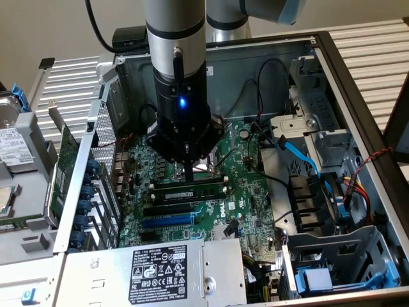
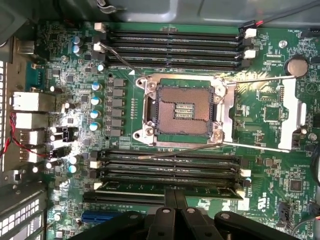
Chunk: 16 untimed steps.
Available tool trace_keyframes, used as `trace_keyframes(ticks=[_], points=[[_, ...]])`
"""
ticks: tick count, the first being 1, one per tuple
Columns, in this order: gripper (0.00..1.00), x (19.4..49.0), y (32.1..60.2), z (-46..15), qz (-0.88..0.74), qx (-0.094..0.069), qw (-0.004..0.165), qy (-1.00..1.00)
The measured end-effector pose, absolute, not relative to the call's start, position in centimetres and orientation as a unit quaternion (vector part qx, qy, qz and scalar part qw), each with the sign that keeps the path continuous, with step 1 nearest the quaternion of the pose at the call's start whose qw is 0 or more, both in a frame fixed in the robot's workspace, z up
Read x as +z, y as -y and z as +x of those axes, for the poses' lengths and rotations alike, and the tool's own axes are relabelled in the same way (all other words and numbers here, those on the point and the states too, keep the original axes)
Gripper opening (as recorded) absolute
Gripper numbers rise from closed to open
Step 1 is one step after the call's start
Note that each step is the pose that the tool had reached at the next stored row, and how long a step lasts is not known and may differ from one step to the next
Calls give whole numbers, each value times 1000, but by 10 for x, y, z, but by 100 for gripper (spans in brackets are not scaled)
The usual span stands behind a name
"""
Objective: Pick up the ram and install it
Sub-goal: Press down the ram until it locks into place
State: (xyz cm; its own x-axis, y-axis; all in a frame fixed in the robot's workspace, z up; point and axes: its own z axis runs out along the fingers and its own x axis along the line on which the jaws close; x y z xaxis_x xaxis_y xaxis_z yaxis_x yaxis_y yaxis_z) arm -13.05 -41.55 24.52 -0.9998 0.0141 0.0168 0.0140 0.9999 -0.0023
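An open PC case (image 1: 358,83) lies on a slatted bench. The gripper (image 1: 189,171), fingers clenched together, presses down on the ram (image 1: 192,190) lying in its slot beside the socket (image 2: 182,108). Best push straight, evenly.

The CPU socket (image 2: 187,110) lies between two slot banks on the motherboard (image 2: 280,165), the ram (image 2: 172,189) sits in one bank's outermost slot, and the gripper (image 2: 175,200) touches it from above.
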Motion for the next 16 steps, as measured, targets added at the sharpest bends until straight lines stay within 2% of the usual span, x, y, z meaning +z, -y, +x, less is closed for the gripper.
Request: trace_keyframes(ticks=[16], points=[[10, 245, 416, -130, -34, 8, 8, 999]])
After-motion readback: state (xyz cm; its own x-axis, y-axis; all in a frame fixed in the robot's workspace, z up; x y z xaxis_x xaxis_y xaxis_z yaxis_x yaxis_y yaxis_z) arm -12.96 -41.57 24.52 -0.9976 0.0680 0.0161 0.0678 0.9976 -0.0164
